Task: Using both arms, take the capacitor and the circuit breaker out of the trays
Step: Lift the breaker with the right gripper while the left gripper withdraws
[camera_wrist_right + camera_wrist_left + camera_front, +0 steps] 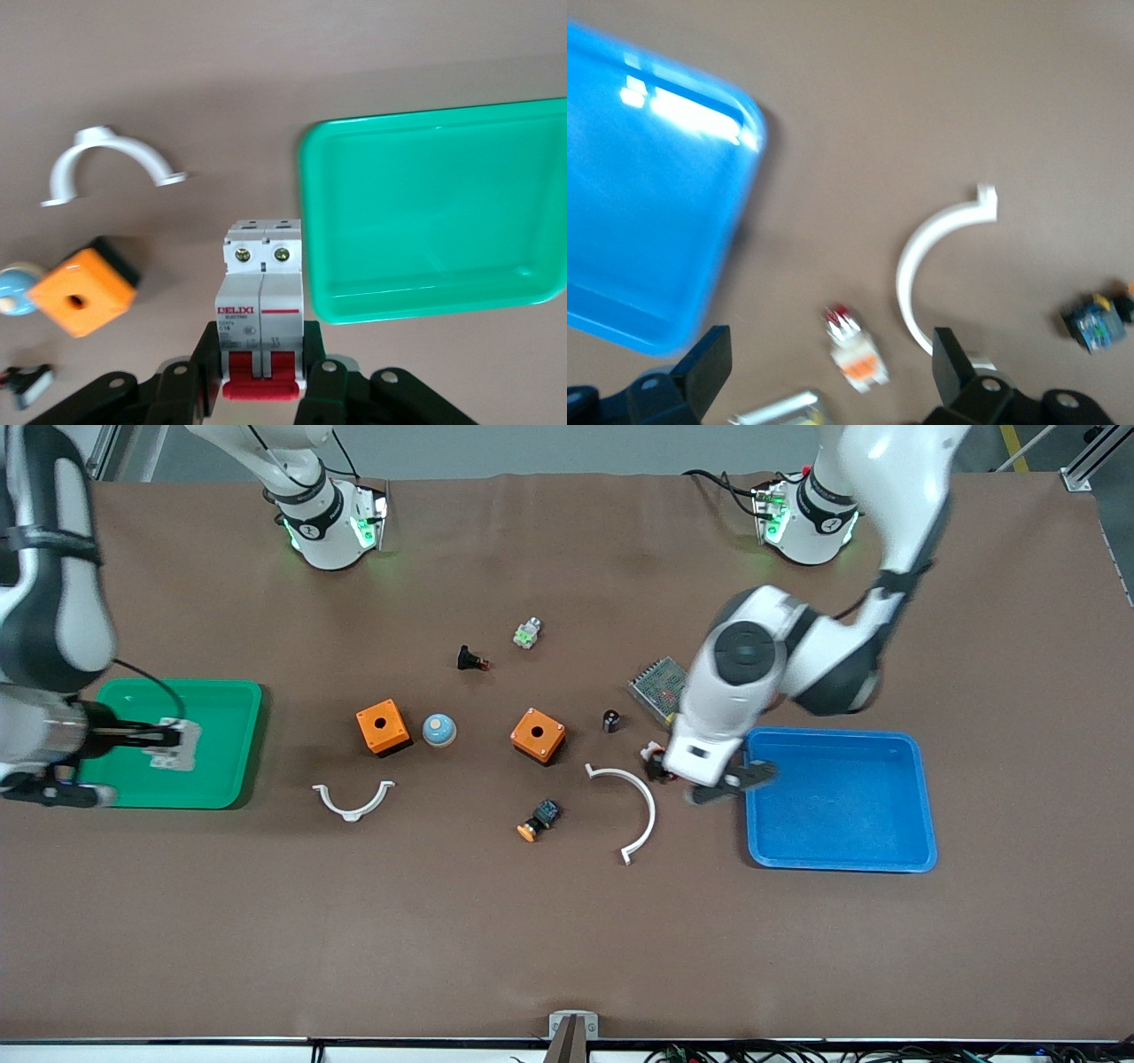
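My right gripper [164, 735] is shut on the breaker [180, 744], a light-grey block with red levers, and holds it over the green tray [221, 779]. In the right wrist view the breaker [263, 292] sits between my right gripper [263, 354] fingers, beside the green tray [434, 292]. The capacitor [610, 720], a tiny black cylinder, stands on the table between an orange box [538, 735] and the left arm. My left gripper [731, 784] is open and empty beside the blue tray [921, 797], over a white-and-orange button [855, 350]. The left wrist view shows my left gripper [833, 372] but not the capacitor.
A second orange box [383, 726] and a blue dome [438, 730] lie mid-table. Two white curved clamps [353, 802] [633, 806], an orange-capped button [539, 820], a black red-tipped button [470, 660], a small green-white part [527, 633] and a meshed metal box [660, 686] lie around.
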Robot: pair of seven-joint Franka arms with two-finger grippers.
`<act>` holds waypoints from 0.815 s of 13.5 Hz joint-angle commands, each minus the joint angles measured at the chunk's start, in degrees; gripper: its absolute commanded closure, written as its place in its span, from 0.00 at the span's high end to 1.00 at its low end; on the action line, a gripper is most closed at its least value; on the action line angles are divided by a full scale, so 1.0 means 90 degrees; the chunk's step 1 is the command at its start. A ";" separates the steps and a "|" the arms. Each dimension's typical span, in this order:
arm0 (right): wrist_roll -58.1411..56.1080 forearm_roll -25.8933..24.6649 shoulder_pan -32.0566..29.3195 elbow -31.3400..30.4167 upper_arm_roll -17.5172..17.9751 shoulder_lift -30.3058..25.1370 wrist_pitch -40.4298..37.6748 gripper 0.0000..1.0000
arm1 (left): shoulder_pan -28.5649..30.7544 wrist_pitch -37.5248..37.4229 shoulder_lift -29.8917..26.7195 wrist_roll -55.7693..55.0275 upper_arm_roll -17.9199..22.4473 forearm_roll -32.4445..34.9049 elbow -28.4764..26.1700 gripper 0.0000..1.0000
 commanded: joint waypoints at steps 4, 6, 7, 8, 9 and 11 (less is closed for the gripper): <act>0.0674 0.0650 0.1507 -0.0036 -0.0079 0.0253 0.0943 0.23 | 0.1153 -0.1059 -0.0675 0.2108 -0.0052 0.0081 0.0656 1.00; 0.1201 0.0894 0.1840 -0.0065 -0.0079 0.0673 0.1558 0.23 | 0.1476 -0.1449 -0.1046 0.2928 -0.0062 0.0081 0.0666 1.00; 0.1242 0.0992 0.1996 -0.0084 -0.0079 0.0887 0.1803 0.23 | 0.1632 -0.1615 -0.1212 0.3339 -0.0062 0.0004 0.0666 1.00; 0.1252 0.1090 0.2066 -0.0113 -0.0079 0.1083 0.2066 0.23 | 0.1788 -0.1810 -0.1359 0.3758 -0.0101 -0.0016 0.0666 1.00; 0.1252 0.1177 0.2086 -0.0152 -0.0079 0.1220 0.2311 0.24 | 0.1906 -0.1986 -0.1495 0.4014 -0.0120 -0.0055 0.0666 1.00; 0.1281 0.1344 0.2183 -0.0153 -0.0079 0.1562 0.2741 0.24 | 0.1869 -0.2318 -0.1886 0.4201 0.0025 -0.0327 0.0627 1.00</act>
